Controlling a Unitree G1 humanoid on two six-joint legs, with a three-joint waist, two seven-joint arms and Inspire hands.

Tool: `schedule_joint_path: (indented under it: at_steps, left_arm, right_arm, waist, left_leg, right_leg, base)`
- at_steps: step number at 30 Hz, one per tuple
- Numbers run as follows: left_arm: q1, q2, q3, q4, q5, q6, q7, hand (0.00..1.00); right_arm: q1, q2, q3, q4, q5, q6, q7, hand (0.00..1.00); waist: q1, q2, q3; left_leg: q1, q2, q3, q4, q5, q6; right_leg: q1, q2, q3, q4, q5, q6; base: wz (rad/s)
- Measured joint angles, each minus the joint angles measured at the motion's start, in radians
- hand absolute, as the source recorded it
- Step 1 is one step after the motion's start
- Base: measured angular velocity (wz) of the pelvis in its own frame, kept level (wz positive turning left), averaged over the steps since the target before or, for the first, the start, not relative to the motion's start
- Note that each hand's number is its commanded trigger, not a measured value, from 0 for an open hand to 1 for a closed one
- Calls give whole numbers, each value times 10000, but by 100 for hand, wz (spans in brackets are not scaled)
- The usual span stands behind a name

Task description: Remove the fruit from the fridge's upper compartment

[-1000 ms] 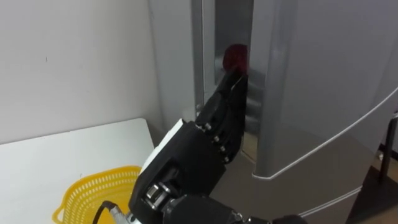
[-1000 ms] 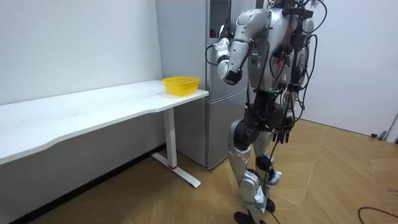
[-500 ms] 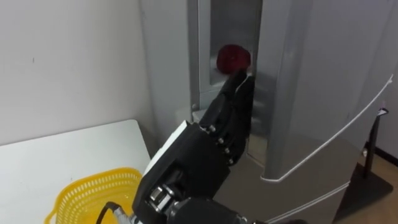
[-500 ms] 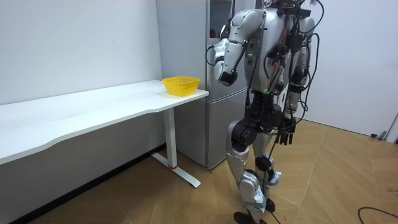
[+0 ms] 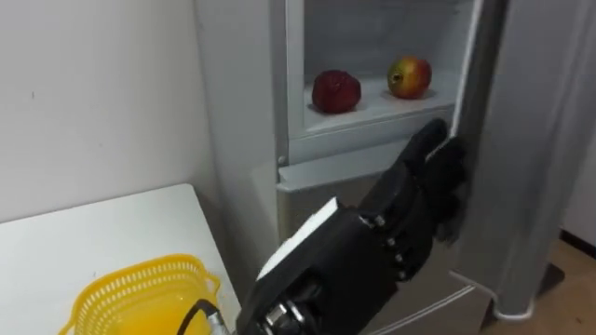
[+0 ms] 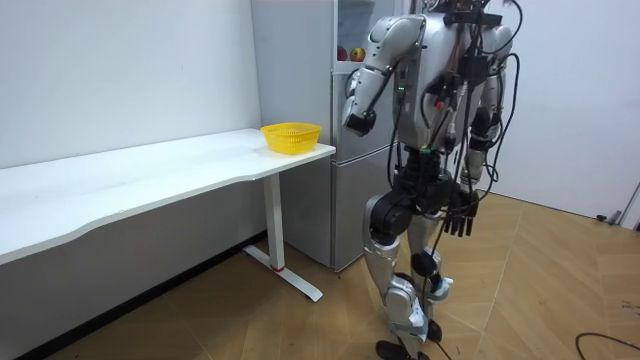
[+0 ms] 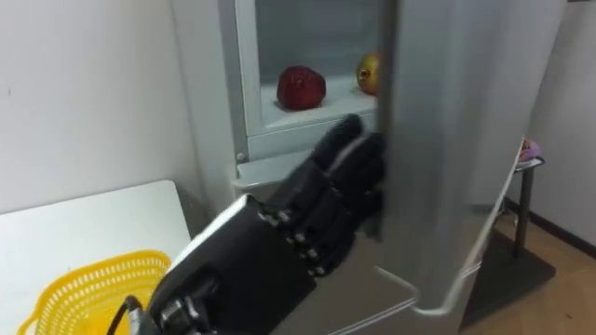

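The grey fridge door point(image 5: 535, 140) stands wider than a moment ago, pushed by the left hand point(image 5: 424, 191), its fingers straight and close together against the door's edge. The upper fridge shelf point(image 5: 372, 106) is now bared, so retrieval looks possible. It holds two fruits: one dark red apple point(image 5: 336, 91) and one red-yellow apple point(image 5: 409, 76). One yellow mesh basket point(image 5: 140, 293) sits on the white desk point(image 5: 93, 223) left of the fridge. The right hand point(image 6: 458, 215) hangs with its fingers relaxed.

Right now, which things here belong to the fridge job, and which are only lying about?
Job: fridge door, left hand against it, dark red apple and red-yellow apple inside.
Lying about: yellow basket on white table; right hand hanging idle.
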Motion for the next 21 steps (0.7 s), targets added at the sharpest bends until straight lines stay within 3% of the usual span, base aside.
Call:
schedule_joint_path:
  at_steps: [5,7,9,14,21]
  left_arm:
    - [-1485,-214,-331,7,-136,-87,-352,0]
    - [-1723,-304,-401,10,-338,-232,-453,0]
    - [-1992,-349,-536,36,-386,-248,-627,0]
    - [-2130,-355,-733,147,-480,-247,-846,0]
    - [-2127,-241,-726,122,-549,-255,-1005,0]
  right_arm:
    - [-102,-25,0,-40,43,-8,-12,0]
    - [-65,-130,4,-68,111,0,-15,0]
    - [-51,-275,9,-73,209,-2,-15,0]
    - [-55,-333,42,-122,805,-3,-10,0]
    - [-39,-384,40,-111,982,-25,-13,0]
  waist:
    - [-314,76,-43]
    - [-379,169,-77]
    - [-383,342,-48]
    - [-396,390,-19]
    - [-312,293,40]
  left_leg:
    - [16,29,229,-38,-4,-10]
    - [39,58,262,-28,-21,-58]
    - [60,96,216,-2,-50,-111]
    - [31,162,198,1,-44,-212]
    - [28,189,101,6,0,-282]
  right_leg:
    - [-45,36,1,-144,1,3]
    - [-51,50,0,-171,1,3]
    - [-35,103,-15,-178,-2,-1]
    - [-72,207,-10,-152,-21,-117]
    - [-57,205,-85,-132,-70,-215]
  base:
    - [-24]
    - [-20]
    - [-19]
    - [-5]
    - [2]
